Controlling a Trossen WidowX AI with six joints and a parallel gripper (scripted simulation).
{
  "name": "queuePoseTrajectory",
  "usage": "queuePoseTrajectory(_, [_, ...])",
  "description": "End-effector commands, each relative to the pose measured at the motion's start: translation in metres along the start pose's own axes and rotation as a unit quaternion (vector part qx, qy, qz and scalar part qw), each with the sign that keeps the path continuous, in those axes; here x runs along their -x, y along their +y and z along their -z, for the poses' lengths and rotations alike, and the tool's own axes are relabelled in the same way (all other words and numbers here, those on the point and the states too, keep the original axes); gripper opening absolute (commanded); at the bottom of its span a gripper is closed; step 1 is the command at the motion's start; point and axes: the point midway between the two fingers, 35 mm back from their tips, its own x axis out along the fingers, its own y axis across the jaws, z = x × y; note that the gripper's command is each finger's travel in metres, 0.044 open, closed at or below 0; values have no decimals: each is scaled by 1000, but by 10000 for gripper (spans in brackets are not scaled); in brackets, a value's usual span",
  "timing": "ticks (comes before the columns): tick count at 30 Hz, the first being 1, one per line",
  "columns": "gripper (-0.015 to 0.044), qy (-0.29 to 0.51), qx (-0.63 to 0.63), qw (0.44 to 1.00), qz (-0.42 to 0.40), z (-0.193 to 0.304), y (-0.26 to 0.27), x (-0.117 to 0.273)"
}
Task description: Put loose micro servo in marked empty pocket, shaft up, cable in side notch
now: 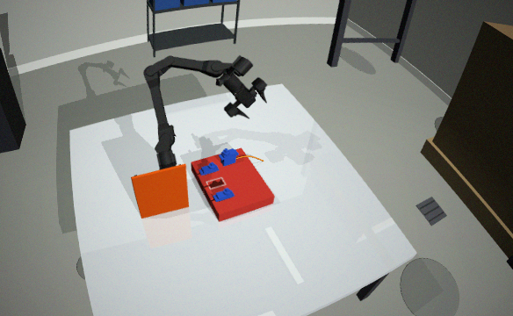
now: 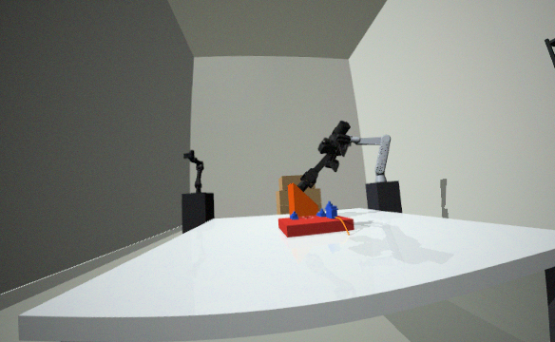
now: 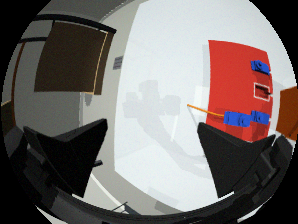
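Observation:
The loose blue micro servo (image 1: 228, 156) (image 2: 332, 210) (image 3: 236, 119) stands on the red deck (image 1: 252, 189) (image 2: 313, 229) (image 3: 230, 75), near its back edge in the top view. Its orange cable (image 1: 252, 157) (image 2: 344, 225) (image 3: 205, 110) reaches out past the deck's edge. The white-outlined pocket (image 1: 216, 183) (image 3: 262, 91) is empty, between two seated blue servos (image 1: 208, 168) (image 1: 223, 195). My gripper (image 1: 256, 110) (image 3: 153, 125) is open and empty, high above the table and off to the side of the deck. Which way the loose servo's shaft points is too small to tell.
An upright orange panel (image 1: 162, 193) (image 2: 298, 201) (image 3: 289, 112) stands beside the deck, on the pocket's side, near the arm's base. The white table (image 1: 327, 219) (image 2: 239, 275) bears the deck and the arm. A brown cabinet (image 1: 494, 123) (image 3: 70, 60) stands beyond the table.

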Motion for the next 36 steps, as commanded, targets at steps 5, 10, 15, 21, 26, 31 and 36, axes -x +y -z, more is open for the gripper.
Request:
queuePoseTrajectory(5, [440, 9, -119, 991, 64, -1, -26, -19])
queuePoseTrajectory(10, [440, 8, -192, 976, 101, 0, -42, -29])
queuePoseTrajectory(15, [440, 3, -264, 955, 138, 1, -57, -37])
queuePoseTrajectory(21, [440, -10, -347, 920, 181, 3, -76, -45])
queuePoseTrajectory(26, [440, -26, -414, 884, 215, 5, -92, -50])
queuePoseTrajectory(31, [440, -46, -478, 842, 247, 8, -107, -55])
queuePoseTrajectory(36, [440, -70, -538, 794, 275, 10, -122, -58])
